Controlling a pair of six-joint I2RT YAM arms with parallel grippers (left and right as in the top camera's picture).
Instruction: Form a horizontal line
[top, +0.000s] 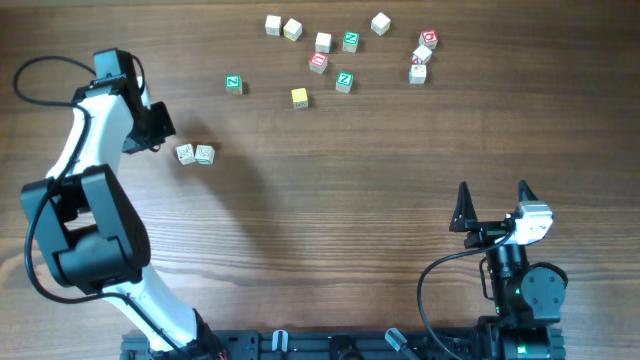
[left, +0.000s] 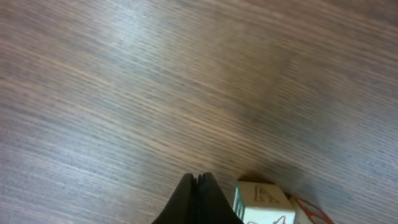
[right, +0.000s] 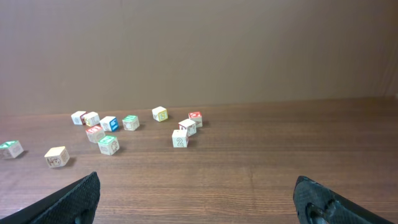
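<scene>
Black left gripper (left: 198, 186) sits lowest in the left wrist view, fingers clenched together with nothing between them. Just right of it is the short row of pale wooden letter cubes (left: 264, 200): one cube with a green-edged side and a second touching it, cut off by the frame. Overhead shows two whitish cubes in that row, side by side and touching, with the left gripper just up-left of the row; contact can't be told. Loose wooden letter cubes with red, green and yellow faces (top: 323, 42) lie well apart, up-right of the row. Right gripper (top: 493, 200) is far down-right of the row, fingers spread wide and empty. Only the right wrist view shows the loose cubes from the side, on the dark wood-grain table (top: 330, 220).
</scene>
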